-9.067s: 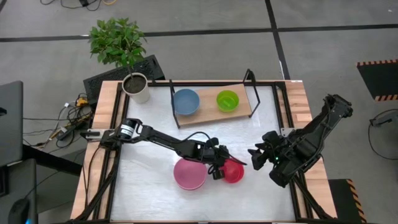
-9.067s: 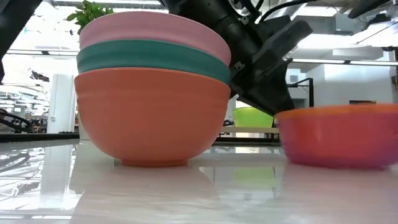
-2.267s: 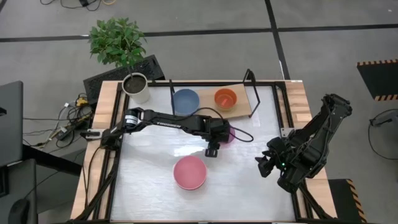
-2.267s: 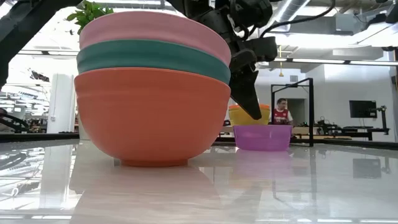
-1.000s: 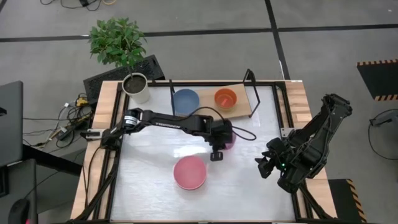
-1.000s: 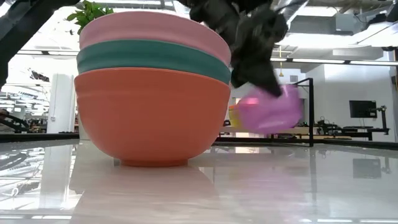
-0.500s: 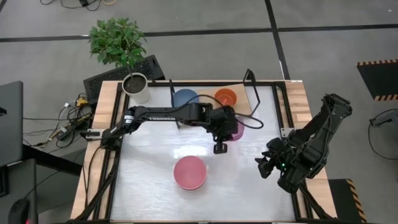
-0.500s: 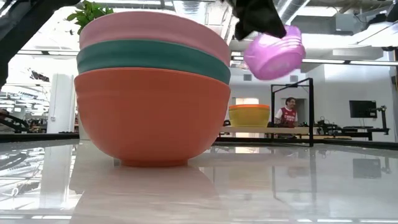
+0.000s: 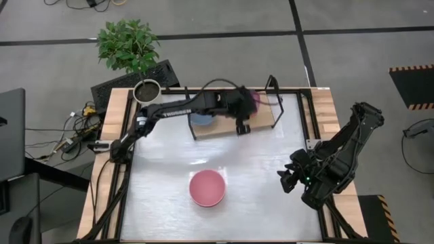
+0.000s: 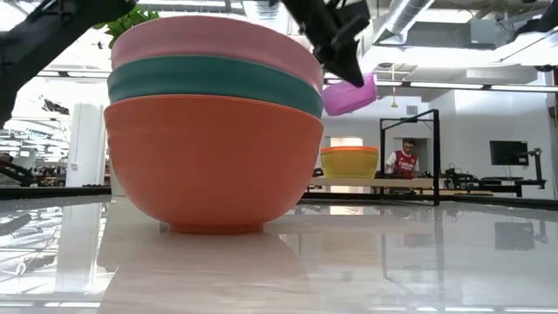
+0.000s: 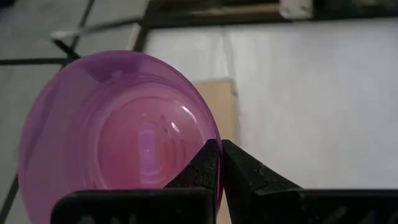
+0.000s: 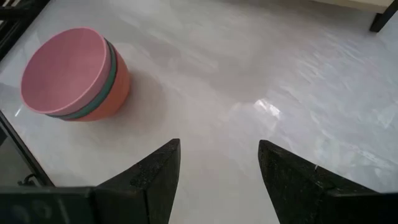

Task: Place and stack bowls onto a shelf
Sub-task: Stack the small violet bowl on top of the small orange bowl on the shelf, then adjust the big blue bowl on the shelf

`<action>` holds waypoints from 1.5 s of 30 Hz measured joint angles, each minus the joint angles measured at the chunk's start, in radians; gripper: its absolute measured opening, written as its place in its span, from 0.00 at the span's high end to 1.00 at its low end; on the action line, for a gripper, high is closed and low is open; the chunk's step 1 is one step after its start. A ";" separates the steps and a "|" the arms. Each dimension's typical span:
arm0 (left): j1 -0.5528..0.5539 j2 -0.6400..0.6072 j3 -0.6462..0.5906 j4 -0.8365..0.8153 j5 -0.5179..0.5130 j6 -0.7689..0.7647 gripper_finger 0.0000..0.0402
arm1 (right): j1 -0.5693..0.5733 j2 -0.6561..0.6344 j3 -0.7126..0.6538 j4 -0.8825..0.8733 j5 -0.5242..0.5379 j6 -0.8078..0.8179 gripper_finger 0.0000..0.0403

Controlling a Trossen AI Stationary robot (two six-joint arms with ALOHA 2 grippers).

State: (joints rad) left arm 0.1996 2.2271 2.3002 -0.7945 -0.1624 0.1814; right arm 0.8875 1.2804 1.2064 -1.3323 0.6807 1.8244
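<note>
Purple bowl (image 11: 118,130) hangs in the air over the shelf (image 9: 261,120), its rim pinched in the closed left gripper (image 11: 219,163), above the orange-and-yellow stack (image 10: 350,161). This looks like the placing step; next it likely needs lowering squarely into that stack. The right gripper (image 12: 217,165) waits partly open and empty near the pink-topped stack (image 12: 74,74).
</note>
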 joint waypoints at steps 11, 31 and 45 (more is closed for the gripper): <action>0.062 0.116 0.000 0.048 0.042 0.043 1.00 | 0.000 0.000 0.000 -0.002 -0.003 0.004 0.40; 0.060 0.146 0.001 0.062 0.024 0.121 0.86 | 0.000 0.000 0.000 -0.046 -0.006 0.008 0.40; 0.042 0.093 0.048 0.018 -0.005 -0.004 0.72 | 0.000 0.000 0.000 -0.068 -0.008 0.008 0.40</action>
State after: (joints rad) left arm 0.2414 2.3203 2.3486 -0.7766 -0.1673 0.1779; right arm 0.8875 1.2808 1.2068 -1.4003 0.6731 1.8324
